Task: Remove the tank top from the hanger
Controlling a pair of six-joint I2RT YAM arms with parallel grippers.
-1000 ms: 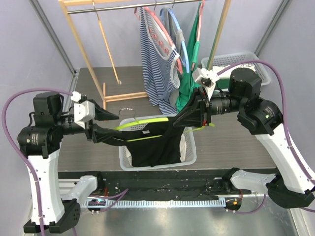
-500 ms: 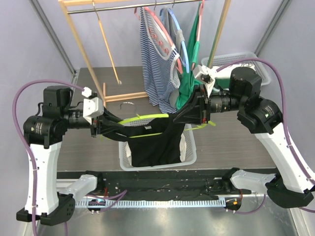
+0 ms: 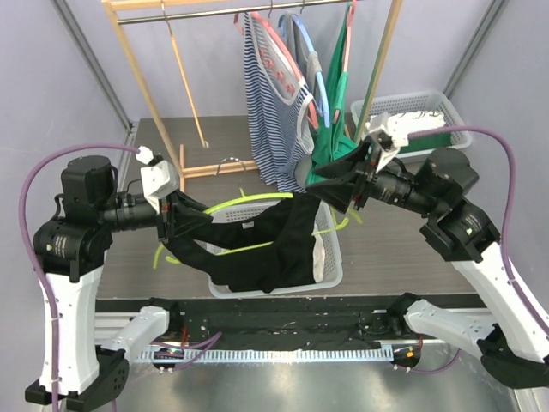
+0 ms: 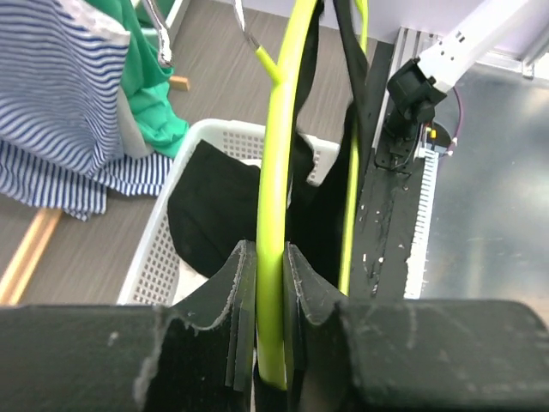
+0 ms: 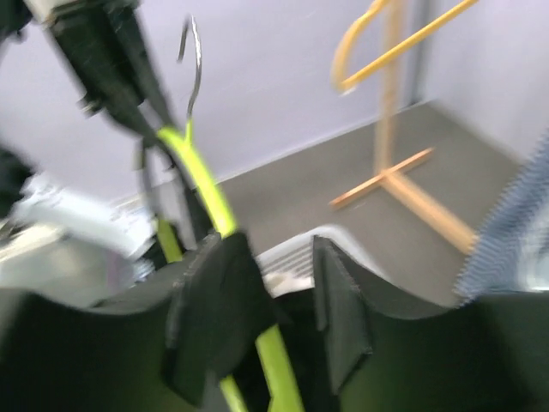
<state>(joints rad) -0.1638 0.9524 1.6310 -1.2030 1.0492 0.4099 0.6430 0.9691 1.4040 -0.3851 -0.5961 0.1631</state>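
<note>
We are gripping the lime hanger point(image 4: 279, 129) with the left claw point(image 4: 270, 253), its fingers pressed narrow on either side of the plastic bar. The black tank top point(image 3: 266, 249) is hanging from that hanger between the two claws and sagging below them into the white basket point(image 3: 333, 257). One strap is running along the bar just beyond the left claw.

The right claw point(image 5: 276, 257) is standing partly open. The hanger's far end is passing through the gap, close to one finger, and we are not seeing the fingers pinching it. That wrist view is blurring.

Behind the right claw, the green garment point(image 3: 330, 146) and the striped top point(image 3: 266, 129) are dangling from pink and blue hangers on the wooden rack point(image 3: 141, 86). The green one is crowding the right claw closely. A second white basket point(image 3: 429, 103) is sitting further back, beyond the right claw.

Under both claws the table point(image 3: 386, 249) is showing a dark wood-grain top. A metal strip point(image 3: 300, 386) is running along its near edge, and pale lilac walls point(image 3: 51, 103) are closing in the sides.
</note>
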